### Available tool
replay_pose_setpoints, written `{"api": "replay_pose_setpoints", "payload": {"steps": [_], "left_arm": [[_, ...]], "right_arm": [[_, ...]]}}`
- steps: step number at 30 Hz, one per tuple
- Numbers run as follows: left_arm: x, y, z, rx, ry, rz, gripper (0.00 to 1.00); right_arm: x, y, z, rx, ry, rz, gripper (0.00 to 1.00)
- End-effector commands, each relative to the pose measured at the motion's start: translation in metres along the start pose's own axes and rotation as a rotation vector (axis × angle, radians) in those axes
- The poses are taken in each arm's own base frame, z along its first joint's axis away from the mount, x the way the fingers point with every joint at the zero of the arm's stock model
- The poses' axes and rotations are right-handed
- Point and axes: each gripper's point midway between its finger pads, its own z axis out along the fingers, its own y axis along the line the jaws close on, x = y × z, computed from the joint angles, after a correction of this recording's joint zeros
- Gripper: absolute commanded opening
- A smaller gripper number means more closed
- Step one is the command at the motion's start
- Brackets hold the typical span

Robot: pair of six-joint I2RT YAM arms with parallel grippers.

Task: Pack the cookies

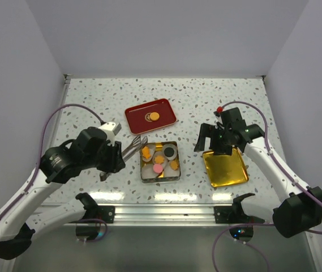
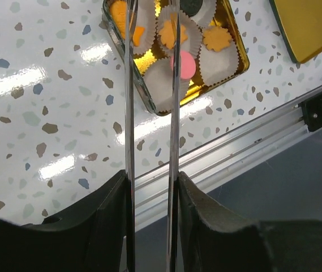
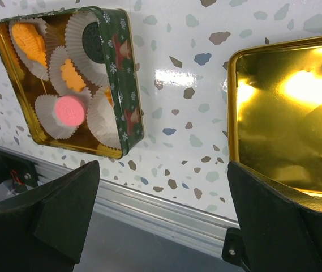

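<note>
Steel tongs [image 1: 133, 147], clamped in the left gripper [image 1: 117, 156], aim over the tin of cookies, the orange cookie [image 1: 154, 117] in its back left corner near their tips; the right gripper [image 1: 216, 146], fingers spread, hangs farther off.

The top camera is looking down from above and behind me over the whole table [image 1: 93, 96]; both wrist cameras are peering close along my fingers [image 2: 101, 221], sharing the tin [image 3: 121, 73].
</note>
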Motion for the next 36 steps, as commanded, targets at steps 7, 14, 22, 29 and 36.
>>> {"api": "replay_pose_setpoints", "payload": {"steps": [7, 14, 22, 29, 36], "left_arm": [[0.036, -0.031, 0.026, 0.204, 0.170, 0.031, 0.41], [0.058, -0.032, 0.032, 0.240, 0.238, 0.017, 0.41], [0.070, -0.019, 0.041, 0.172, 0.301, 0.019, 0.43], [0.076, -0.012, 0.047, 0.141, 0.322, 0.023, 0.43], [0.068, -0.022, 0.052, 0.185, 0.290, 0.014, 0.41]], "right_arm": [[0.003, 0.001, -0.002, -0.020, -0.002, -0.007, 0.99], [0.004, 0.001, -0.003, -0.016, 0.005, -0.009, 0.99], [0.001, 0.002, 0.000, -0.020, 0.010, -0.008, 0.99], [0.003, 0.001, 0.000, -0.017, 0.012, -0.012, 0.99], [0.003, 0.000, 0.001, -0.009, 0.011, -0.010, 0.99]]}}
